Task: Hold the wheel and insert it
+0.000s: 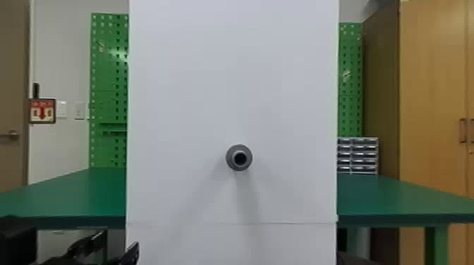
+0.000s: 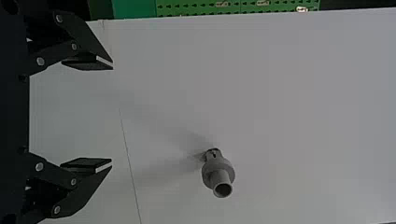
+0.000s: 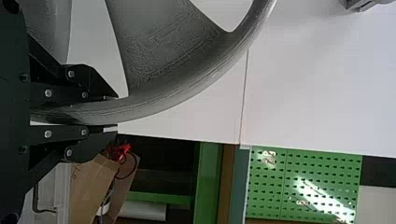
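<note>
At the lower left of the head view is my left gripper [image 1: 116, 243], left of and below the grey shaft [image 1: 239, 157] that sticks out of the white panel [image 1: 232, 88]. In the left wrist view the left gripper [image 2: 112, 114] stands open with nothing between its fingers, and the shaft [image 2: 218, 172] is off beyond the fingertips. In the right wrist view my right gripper [image 3: 116, 112] is shut on the rim of the grey wheel [image 3: 187, 86], whose broad spokes show beside the fingers. Part of the shaft's grey fitting [image 3: 364, 3] shows at that view's edge, apart from the wheel.
A green table [image 1: 70, 197] extends on both sides of the white panel. Behind stand a green pegboard [image 1: 109, 77], a small drawer unit [image 1: 358, 155] and a wooden cabinet [image 1: 433, 88]. A cardboard box [image 3: 93, 186] is near the right gripper in its wrist view.
</note>
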